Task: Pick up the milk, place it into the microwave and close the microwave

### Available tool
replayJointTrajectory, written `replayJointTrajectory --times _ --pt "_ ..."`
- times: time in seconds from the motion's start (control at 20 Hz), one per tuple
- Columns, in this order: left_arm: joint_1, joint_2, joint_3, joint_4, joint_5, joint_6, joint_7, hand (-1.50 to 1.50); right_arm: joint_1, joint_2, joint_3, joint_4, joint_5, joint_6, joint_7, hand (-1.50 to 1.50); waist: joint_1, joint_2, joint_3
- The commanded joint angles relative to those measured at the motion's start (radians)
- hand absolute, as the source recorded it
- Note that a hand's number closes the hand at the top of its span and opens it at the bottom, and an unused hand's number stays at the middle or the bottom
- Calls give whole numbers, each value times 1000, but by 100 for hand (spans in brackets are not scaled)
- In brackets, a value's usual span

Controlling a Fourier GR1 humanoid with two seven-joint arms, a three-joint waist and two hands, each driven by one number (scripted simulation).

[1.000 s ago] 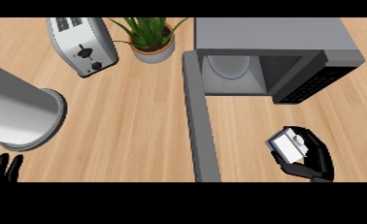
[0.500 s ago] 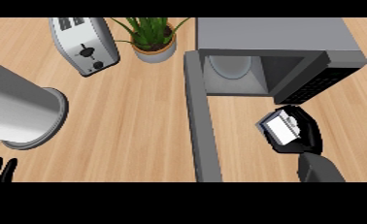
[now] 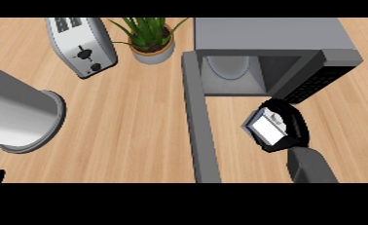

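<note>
Now, head view, right hand: the right hand (image 3: pixel 291 130) comes in from the near right edge and its black fingers are curled round the milk (image 3: pixel 267 127), thumb on one side and fingers on the other.
Milk, where it is: held above the counter (image 3: pixel 137 121), just in front of the microwave (image 3: pixel 269 36) mouth and to the right of its door (image 3: pixel 200 121), not yet inside.
Microwave: door swung fully open, standing edge-on toward me; the cavity shows a pale round turntable (image 3: pixel 229 65) at the back.
Milk, how it should handle: a small carton by its look, so I'd judge it light, fairly stiff but easy to dent at the sides, and smooth enough to slide if tipped.
Milk, where to hold it: across its two flat side walls at mid-height seems safest, which is about where the fingers sit.
Left hand: only a dark sliver (image 3: pixel 2 175) at the near left corner; I cannot tell how its fingers lie.
Hidden or cut off: the back and sides of the carton are covered by the fingers, and its print is unreadable; the cavity floor near the front is in shadow.
Other things: toaster (image 3: pixel 81 46) and potted plant (image 3: pixel 151 39) at the far left, a grey metal cylinder (image 3: pixel 25 114) cut by the left edge.
</note>
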Motion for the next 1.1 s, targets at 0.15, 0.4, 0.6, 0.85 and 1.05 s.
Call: replayJointTrajectory --times 0.15,0.4,0.6,0.85,1.05 --pt "7 4 77 19 62 -41 -26 -150 218 26 106 -445 -28 29 204 150 -13 -4 -1" --pt "49 -18 -1 42 1 -46 -78 -150 363 104 173 -750 -77 -49 411 150 -6 -1 -1" --pt "40 -18 37 5 36 -50 -28 -150 385 129 263 -934 -142 -195 582 150 -3 0 0" --pt "30 0 125 48 97 -108 -45 -150 375 130 430 -969 -74 -394 555 150 4 3 1" --pt "-23 14 160 92 118 -94 -42 -150 264 130 481 -952 -50 -510 613 150 4 5 0"
